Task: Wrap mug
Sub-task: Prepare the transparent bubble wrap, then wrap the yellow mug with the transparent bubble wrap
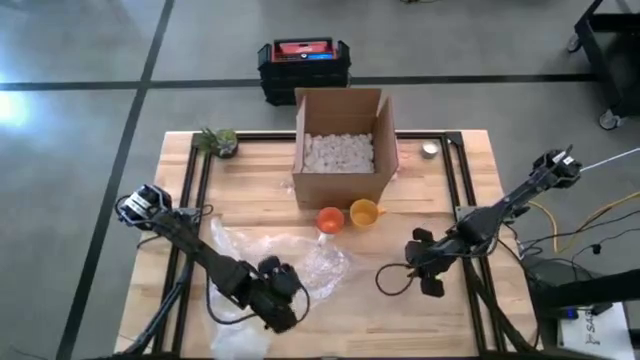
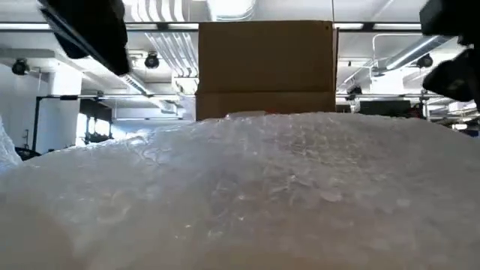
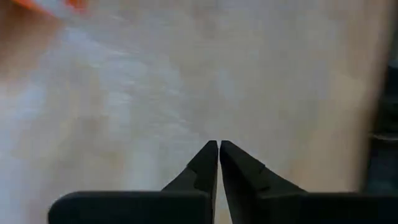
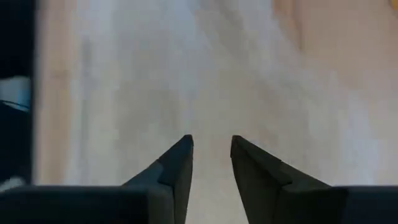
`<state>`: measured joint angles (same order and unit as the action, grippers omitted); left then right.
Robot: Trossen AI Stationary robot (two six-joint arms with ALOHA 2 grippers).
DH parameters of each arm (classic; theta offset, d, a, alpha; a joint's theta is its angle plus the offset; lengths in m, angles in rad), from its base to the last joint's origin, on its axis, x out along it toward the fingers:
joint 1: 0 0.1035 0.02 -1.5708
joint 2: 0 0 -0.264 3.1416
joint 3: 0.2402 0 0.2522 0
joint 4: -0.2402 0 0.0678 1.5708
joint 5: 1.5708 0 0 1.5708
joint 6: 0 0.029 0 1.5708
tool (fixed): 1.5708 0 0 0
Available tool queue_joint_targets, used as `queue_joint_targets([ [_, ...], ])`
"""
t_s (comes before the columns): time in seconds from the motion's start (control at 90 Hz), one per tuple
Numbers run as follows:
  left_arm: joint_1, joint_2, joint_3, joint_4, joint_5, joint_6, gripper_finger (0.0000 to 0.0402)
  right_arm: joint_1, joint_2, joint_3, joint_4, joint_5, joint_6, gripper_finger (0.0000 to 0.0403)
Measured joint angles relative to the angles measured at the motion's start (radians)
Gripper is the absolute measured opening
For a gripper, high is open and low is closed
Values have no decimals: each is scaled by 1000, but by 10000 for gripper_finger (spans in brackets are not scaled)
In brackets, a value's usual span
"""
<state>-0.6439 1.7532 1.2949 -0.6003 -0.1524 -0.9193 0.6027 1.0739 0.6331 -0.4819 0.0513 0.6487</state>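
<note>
Lying between both tools, bubble wrap seemingly touches neither; left clenched, right parted.

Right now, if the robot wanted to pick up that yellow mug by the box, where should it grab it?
Probably by the rim. The yellow mug stands upright with its mouth open to the top, so one finger could go inside and one outside, coming from above. Its handle seems to point right, toward the right end effector, but looks too small to pinch surely. The cardboard box crowds its far side.
</note>
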Motion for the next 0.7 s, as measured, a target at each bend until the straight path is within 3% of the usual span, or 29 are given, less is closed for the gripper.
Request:
queue_joint_targets([
  [0.067,-5,30,0,61,153,-15,15,14,17,-2,56,4,-27,80],
  [0.133,-20,61,0,109,231,-57,12,25,49,-5,104,30,-50,74],
  [0.389,-44,201,-1,89,177,-214,1,30,231,-9,128,128,-77,48],
  [0.544,-38,226,1,77,4,-245,1,30,326,-10,135,176,-57,34],
  [0.7,-29,192,-2,53,-345,-264,0,37,402,-10,178,197,-35,24],
])
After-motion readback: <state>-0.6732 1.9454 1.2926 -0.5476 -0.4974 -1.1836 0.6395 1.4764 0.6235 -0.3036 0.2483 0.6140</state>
